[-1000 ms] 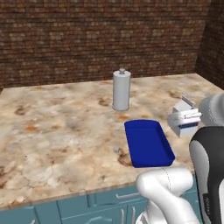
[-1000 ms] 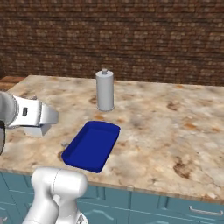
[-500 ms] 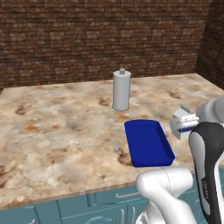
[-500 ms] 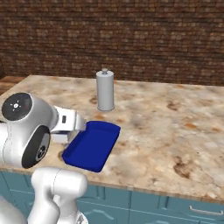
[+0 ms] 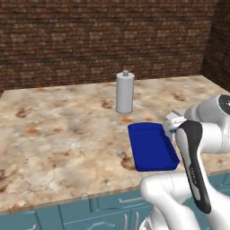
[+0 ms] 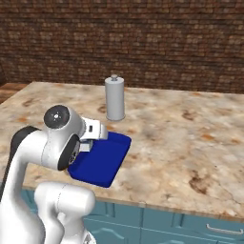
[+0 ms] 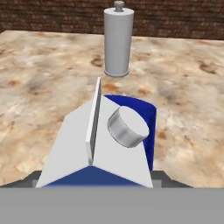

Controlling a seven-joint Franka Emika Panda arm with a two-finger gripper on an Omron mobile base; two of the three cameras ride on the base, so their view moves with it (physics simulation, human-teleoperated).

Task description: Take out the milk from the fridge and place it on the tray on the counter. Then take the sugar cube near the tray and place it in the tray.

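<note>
My gripper [image 5: 173, 124] is shut on the milk [image 5: 171, 120], a small white carton held just above the right rim of the deep-blue tray [image 5: 152, 146]. In the hand view the milk [image 7: 78, 144] shows its gabled top and round grey cap close up, with the tray [image 7: 142, 111] behind it. The arm covers the carton in the right base view, beside the tray [image 6: 102, 159]. The tiny sugar cube [image 5: 120, 153] lies on the counter [image 5: 67, 121] just left of the tray. The fridge is out of view.
A tall grey canister [image 5: 125, 92] with a knob lid stands on the counter beyond the tray, also the canister [image 6: 115, 97] and the canister [image 7: 118, 39]. A brick wall backs the counter. Teal cabinet fronts [image 5: 67, 215] run below its front edge.
The arm has swung the milk leftward from beyond the tray's right side to its right rim. The tray, cube and canister have stayed put.
</note>
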